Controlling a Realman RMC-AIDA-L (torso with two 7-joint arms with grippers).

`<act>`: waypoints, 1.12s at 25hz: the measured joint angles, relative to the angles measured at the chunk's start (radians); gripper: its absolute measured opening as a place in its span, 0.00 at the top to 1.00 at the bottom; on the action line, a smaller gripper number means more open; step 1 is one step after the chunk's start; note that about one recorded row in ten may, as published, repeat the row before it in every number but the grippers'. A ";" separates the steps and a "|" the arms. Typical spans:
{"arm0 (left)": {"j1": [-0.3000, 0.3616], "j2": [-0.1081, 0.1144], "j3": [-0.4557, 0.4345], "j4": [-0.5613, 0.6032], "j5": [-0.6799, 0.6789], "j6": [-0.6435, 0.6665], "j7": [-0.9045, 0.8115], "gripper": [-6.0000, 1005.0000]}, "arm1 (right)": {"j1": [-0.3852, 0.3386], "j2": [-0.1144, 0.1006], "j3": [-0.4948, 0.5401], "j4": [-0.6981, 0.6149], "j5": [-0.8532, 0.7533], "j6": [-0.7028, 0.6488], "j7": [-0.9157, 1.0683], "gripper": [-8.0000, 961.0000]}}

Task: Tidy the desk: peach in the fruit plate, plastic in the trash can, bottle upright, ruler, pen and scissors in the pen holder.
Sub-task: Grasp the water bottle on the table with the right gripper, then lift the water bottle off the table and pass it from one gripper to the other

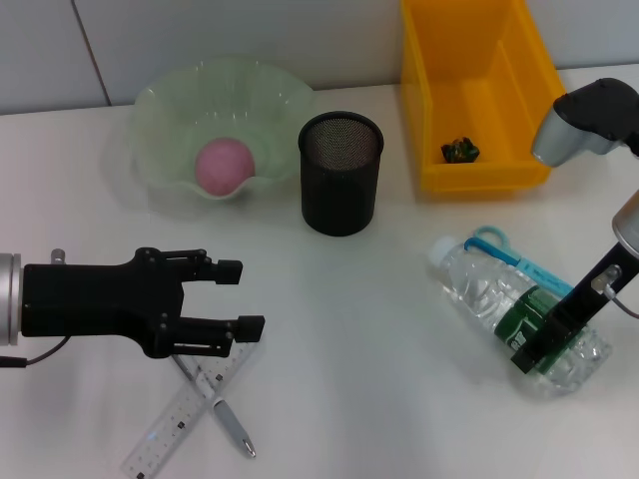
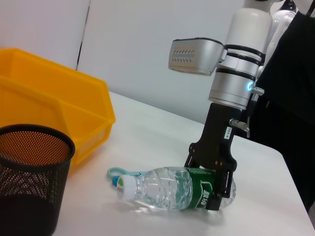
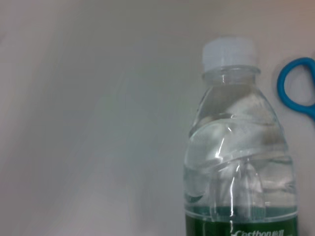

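Gripping the lying bottle at lower right with my right pincer, I hold my left pincer wide above the ruler.

Two arms, black tools on pale wrists

Left tool: matte black, boxy, silver collar, thin black cable. Right tool: black, below a white-and-silver cylinder with a glowing blue ring and grey camera housing.
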 joint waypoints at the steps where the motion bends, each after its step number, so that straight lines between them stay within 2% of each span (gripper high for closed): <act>1: 0.000 0.000 0.000 0.000 0.000 0.001 0.001 0.20 | 0.000 0.000 0.000 0.000 0.000 0.000 0.000 0.14; 16: 0.001 0.005 0.000 0.000 0.000 0.002 0.002 0.20 | 0.001 0.008 -0.005 -0.005 0.004 0.002 0.001 0.19; 21: 0.001 0.006 0.000 0.000 0.000 0.002 0.002 0.20 | -0.025 0.017 -0.002 -0.089 0.028 -0.006 -0.011 0.19; 25: 0.001 0.007 -0.005 0.000 -0.004 0.002 0.002 0.20 | -0.074 0.021 -0.001 -0.177 0.122 -0.009 -0.061 0.19; 28: 0.002 0.008 -0.015 0.000 -0.004 0.005 0.002 0.20 | -0.082 0.021 0.002 -0.184 0.132 -0.004 -0.074 0.19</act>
